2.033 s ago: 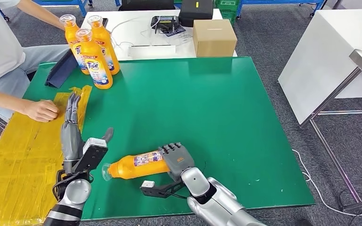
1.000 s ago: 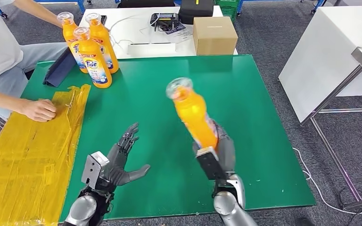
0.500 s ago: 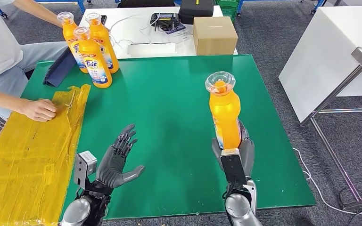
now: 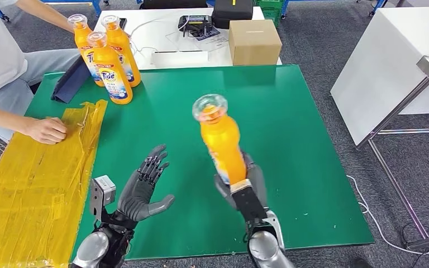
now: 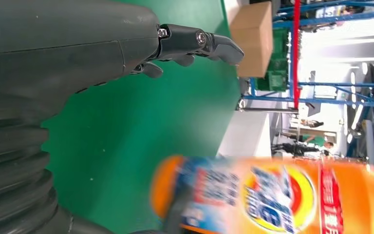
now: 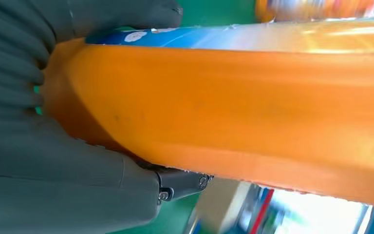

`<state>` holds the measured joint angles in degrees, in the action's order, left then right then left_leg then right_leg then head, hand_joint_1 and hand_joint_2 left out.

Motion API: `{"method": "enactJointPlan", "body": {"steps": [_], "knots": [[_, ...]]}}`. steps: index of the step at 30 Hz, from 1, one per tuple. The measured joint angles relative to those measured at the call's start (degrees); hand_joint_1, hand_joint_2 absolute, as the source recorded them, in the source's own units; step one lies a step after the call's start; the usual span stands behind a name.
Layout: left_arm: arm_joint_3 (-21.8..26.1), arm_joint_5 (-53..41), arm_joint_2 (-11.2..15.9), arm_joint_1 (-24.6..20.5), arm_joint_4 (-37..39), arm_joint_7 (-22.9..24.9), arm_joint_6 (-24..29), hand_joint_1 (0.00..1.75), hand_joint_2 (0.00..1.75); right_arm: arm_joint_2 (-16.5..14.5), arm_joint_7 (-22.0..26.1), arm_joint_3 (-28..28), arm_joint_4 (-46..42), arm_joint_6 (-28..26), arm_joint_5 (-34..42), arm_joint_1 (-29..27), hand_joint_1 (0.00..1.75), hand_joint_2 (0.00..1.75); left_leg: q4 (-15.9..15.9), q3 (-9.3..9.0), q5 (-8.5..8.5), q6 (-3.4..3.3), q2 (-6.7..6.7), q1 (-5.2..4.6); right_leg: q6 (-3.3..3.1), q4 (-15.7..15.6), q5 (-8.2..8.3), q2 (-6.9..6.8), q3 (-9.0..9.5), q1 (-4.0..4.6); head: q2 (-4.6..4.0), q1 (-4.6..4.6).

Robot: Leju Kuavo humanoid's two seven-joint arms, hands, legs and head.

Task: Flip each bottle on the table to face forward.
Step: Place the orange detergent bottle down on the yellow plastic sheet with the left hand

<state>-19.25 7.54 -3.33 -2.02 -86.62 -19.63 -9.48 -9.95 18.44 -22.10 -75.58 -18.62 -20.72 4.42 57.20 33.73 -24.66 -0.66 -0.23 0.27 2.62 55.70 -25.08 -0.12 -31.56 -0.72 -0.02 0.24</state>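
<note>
Gripping orange bottle [image 4: 222,142], right hand [image 4: 246,181]; left wrist view — label visible

The desk [image 4: 290,139] has a green top. At its far left corner stand three orange bottles [image 4: 110,61], upright and close together, and just beside them lies a dark blue folded thing [image 4: 70,81]. A yellow sheet [image 4: 28,190] covers the left side of the desk, and a person's hand [image 4: 47,131] rests on it. Behind stands a white desk [image 4: 145,28] with a cardboard box [image 4: 253,43].
</note>
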Motion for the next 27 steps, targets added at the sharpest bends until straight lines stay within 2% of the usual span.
{"method": "enactJointPlan", "body": {"steps": [5, 11, 27], "knots": [[-2.4, -2.5, 0.0, -1.0, 0.0, -1.2, 1.3, 0.0, 1.75, -0.6, 0.2, -5.7, 2.3, 3.8, 1.9, 1.3, 1.75, 1.75, 0.0, 0.02, 0.0, 0.0, 0.0, -0.02, 0.0, 0.0, 0.0, 0.0, 0.0, -0.03, 0.0, 0.01], [-4.4, -3.2, 0.0, -1.5, 0.0, -1.8, 1.8, 0.0, 1.75, -0.6, 0.6, -10.9, 3.8, 5.2, 1.4, 2.3, 1.75, 1.75, 0.0, 0.03, -0.01, -0.01, 0.0, -0.05, 0.0, 0.0, 0.0, 0.0, -0.02, -0.06, 0.0, 0.01], [-4.9, -0.1, 0.0, -3.0, 1.4, -2.1, 1.5, 0.0, 1.75, 0.3, 0.4, -16.2, 6.6, 5.2, -1.4, 4.4, 1.75, 1.75, 0.0, 0.03, 0.0, -0.01, 0.01, -0.04, 0.0, 0.0, 0.0, 0.0, -0.03, -0.06, 0.0, 0.01]]}}
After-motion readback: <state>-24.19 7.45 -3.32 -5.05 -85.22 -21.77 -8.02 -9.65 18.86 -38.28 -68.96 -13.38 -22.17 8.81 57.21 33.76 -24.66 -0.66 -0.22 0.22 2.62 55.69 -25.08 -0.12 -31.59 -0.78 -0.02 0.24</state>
